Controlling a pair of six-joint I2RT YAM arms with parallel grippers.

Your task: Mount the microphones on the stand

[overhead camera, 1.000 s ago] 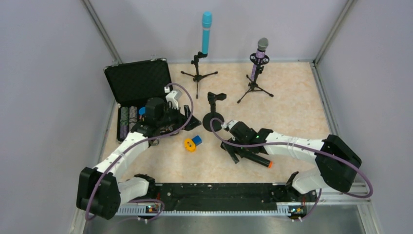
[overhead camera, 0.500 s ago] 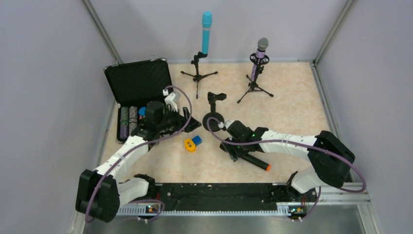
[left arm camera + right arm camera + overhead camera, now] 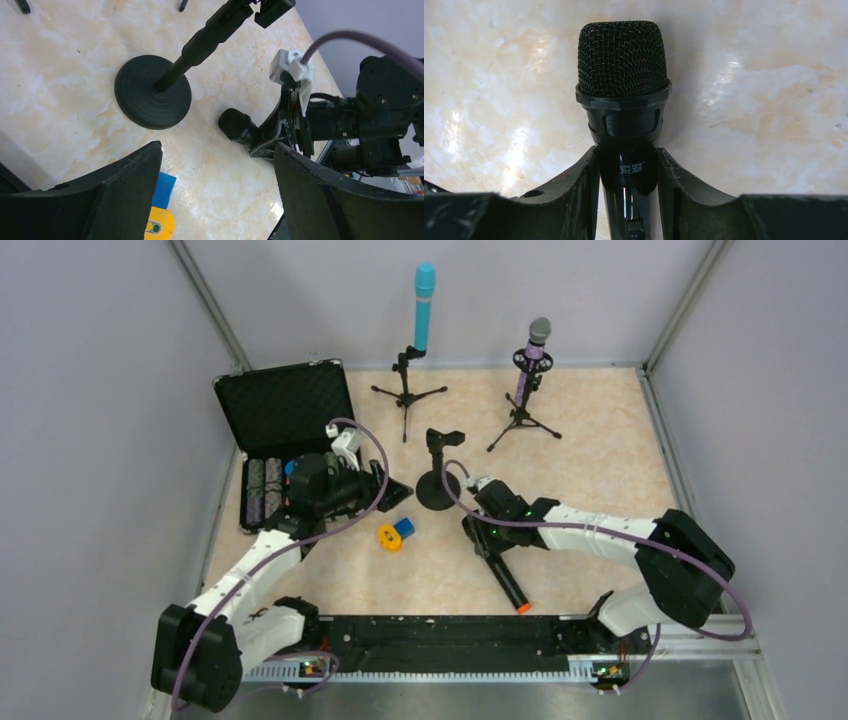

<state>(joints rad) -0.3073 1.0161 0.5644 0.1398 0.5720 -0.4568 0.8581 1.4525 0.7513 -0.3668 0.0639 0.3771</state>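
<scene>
The black microphone (image 3: 503, 572) with an orange end lies on the table, its mesh head (image 3: 622, 57) pointing away from my right wrist. My right gripper (image 3: 484, 528) is shut on the black microphone just below the head, a finger (image 3: 574, 182) on each side of the body. The empty round-base stand (image 3: 437, 487) rises just left of it, also seen in the left wrist view (image 3: 152, 91). My left gripper (image 3: 388, 492) hangs open left of that stand, nothing between its fingers (image 3: 125, 185). The light-blue microphone (image 3: 424, 308) and the purple microphone (image 3: 534, 352) sit upright in tripod stands at the back.
An open black case (image 3: 285, 408) lies at the back left, behind my left arm. A small orange-and-blue object (image 3: 394, 533) rests on the table between the arms, showing low in the left wrist view (image 3: 161, 207). Grey walls close in the table on three sides.
My right gripper has closed on the black microphone, and the microphone has swung so its orange end points toward the near edge. The left gripper stayed about where it was.
</scene>
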